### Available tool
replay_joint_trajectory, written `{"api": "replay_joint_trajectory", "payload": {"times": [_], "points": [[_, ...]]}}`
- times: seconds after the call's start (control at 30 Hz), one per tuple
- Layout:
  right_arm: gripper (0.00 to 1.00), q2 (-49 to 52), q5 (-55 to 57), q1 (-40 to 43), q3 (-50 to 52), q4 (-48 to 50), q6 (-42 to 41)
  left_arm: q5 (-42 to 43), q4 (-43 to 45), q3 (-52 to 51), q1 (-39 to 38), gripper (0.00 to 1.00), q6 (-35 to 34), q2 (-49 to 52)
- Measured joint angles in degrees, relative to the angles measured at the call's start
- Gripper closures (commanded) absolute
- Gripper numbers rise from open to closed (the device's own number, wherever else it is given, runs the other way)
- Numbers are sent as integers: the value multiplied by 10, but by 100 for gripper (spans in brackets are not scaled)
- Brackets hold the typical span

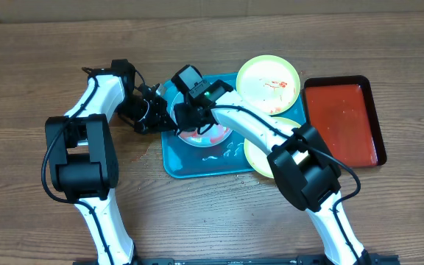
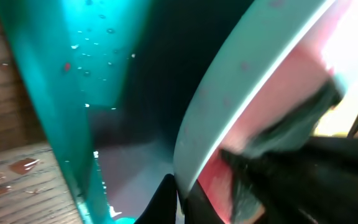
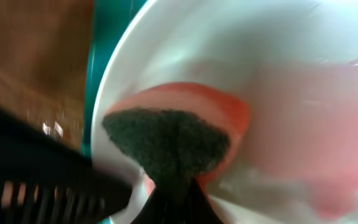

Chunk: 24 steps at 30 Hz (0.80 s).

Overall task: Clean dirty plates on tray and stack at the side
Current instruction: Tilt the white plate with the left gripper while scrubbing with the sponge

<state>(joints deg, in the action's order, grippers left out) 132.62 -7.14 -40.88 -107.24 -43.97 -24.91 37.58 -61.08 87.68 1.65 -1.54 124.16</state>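
Whitish plate (image 1: 210, 136) lies in the tray (image 1: 179, 162), toward the tray's far-left corner. Red smears cover much of its inside. In the left wrist view its pale rim (image 2: 229, 93) rises close against the tray's turquoise wall (image 2: 61, 74). The plate looks tipped rather than flat, though blur leaves the angle unclear.

Sponge (image 3: 166, 143), with a dark scouring face and a reddish body, is pressed onto the plate's inner surface (image 3: 229, 37) near the rim closest to the tray's left wall (image 3: 107, 25).

Around the tray:
- Upper yellow-green plate (image 1: 269, 82) sits at the tray's far-right corner, overlapping the rim, with red sauce streaks on it.
- Lower yellow-green plate (image 1: 260, 156) sits at the tray's right edge, mostly covered by the right arm.
- Red tray (image 1: 344, 121) lies right of the tray, beyond both yellow-green plates.
- Pale flecks, foam or water, show on the tray floor near its front.
- Droplets (image 2: 23, 165) sit on the wooden table (image 1: 50, 44) just outside the tray's left wall.

Arms:
- Left gripper (image 1: 155, 112) reaches in over the tray's left rim. Its two dark fingertips (image 2: 180, 202) are clamped either side of the whitish plate's edge.
- Right gripper (image 1: 186, 114) crosses the tray from its right side, forearm passing over the lower yellow-green plate. Its fingers (image 3: 173, 199) are pinched together on the sponge.
- The two grippers are crowded close over the one plate.
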Motion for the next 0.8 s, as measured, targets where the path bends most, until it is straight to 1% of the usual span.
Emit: {"api": "replay_joint_trajectory", "payload": {"times": [0.13,0.33,0.57,0.8], "points": [[96,0,49,14,0,19,-10,8,-5,0,-1,96,0,0],[96,0,132,59,0,9,-15,19,-14,0,-2,96,0,0],[96,0,161,110,-1,-82,-18,10,-16,0,-2,96,-11,0],[96,0,123,97,-3,-172,-19,-12,19,0,-2,96,-36,0]]}}
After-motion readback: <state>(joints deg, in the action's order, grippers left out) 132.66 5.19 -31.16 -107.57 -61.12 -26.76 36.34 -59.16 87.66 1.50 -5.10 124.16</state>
